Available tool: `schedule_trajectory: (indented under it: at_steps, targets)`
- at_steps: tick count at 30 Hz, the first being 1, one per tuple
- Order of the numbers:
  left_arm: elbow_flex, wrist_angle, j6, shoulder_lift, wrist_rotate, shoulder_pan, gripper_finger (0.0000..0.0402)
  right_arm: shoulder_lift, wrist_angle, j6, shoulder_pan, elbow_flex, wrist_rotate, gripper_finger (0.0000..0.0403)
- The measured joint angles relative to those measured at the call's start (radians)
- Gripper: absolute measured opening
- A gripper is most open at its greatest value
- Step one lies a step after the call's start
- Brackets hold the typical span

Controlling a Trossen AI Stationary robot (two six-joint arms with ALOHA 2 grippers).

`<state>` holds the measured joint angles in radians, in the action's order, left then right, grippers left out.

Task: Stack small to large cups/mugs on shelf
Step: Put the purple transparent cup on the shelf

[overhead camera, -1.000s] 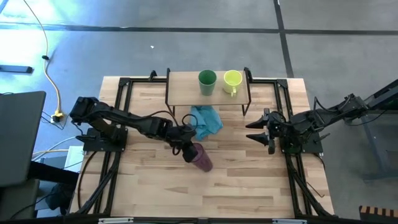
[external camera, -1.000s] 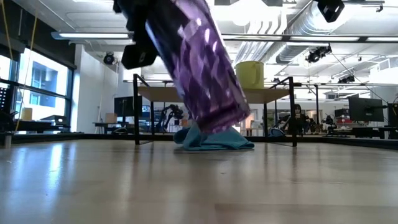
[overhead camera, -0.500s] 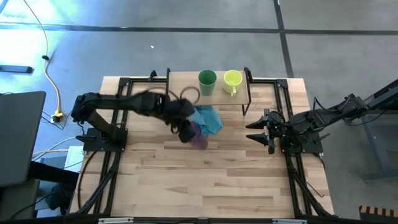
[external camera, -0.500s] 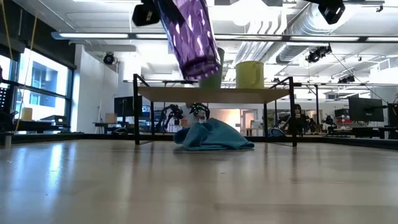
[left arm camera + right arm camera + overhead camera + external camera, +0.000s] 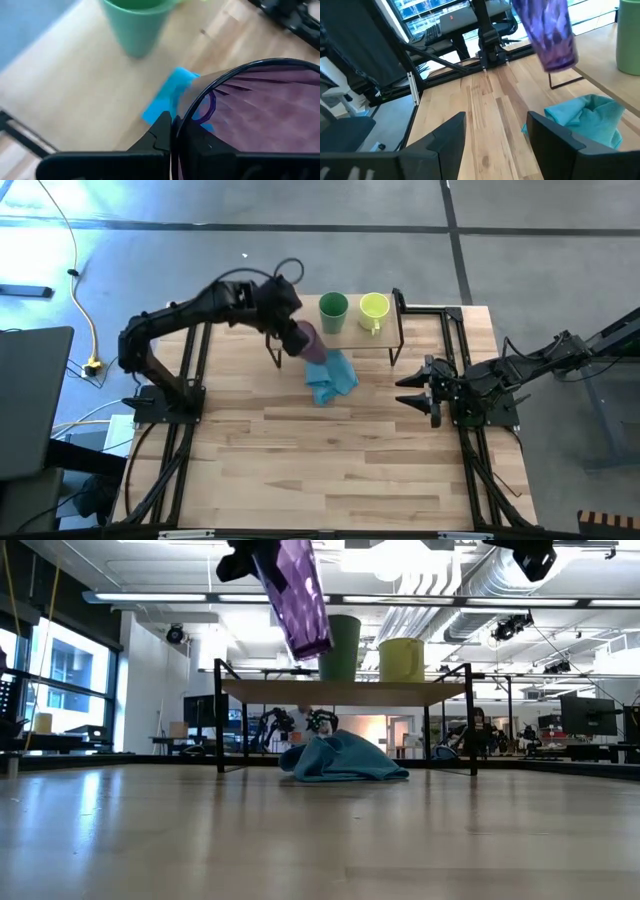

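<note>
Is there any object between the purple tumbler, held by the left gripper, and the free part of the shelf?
Nothing visible: the translucent purple tumbler hangs tilted above the bare end of the low wooden shelf, beside the green cup.

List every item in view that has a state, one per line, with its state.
Translucent purple tumbler: airborne, tilted, held above the shelf's edge.
Green cup: upright on the shelf, empty.
Yellow-green mug with a handle: upright on the shelf, beside the green cup.
Light wood shelf: standing, carrying two cups.
Light blue cloth: crumpled on the table.
Left gripper: shut on the tumbler.
Right gripper: open, idle at the table's right side.
</note>
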<state>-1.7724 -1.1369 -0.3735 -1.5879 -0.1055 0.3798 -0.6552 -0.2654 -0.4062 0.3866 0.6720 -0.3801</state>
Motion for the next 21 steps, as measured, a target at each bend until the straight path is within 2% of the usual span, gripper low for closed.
schedule_trajectory:
  at_steps: [9,21]
  targets:
    - [-0.077,-0.117,0.092,0.000,-0.014,0.151,0.0001,0.000,0.000,-0.016,0.000,0.000,-0.038,0.0199]
    - [-0.113,-0.134,0.167,-0.014,-0.047,0.290,0.0000,0.000,-0.001,-0.013,0.000,0.000,-0.083,0.0199]
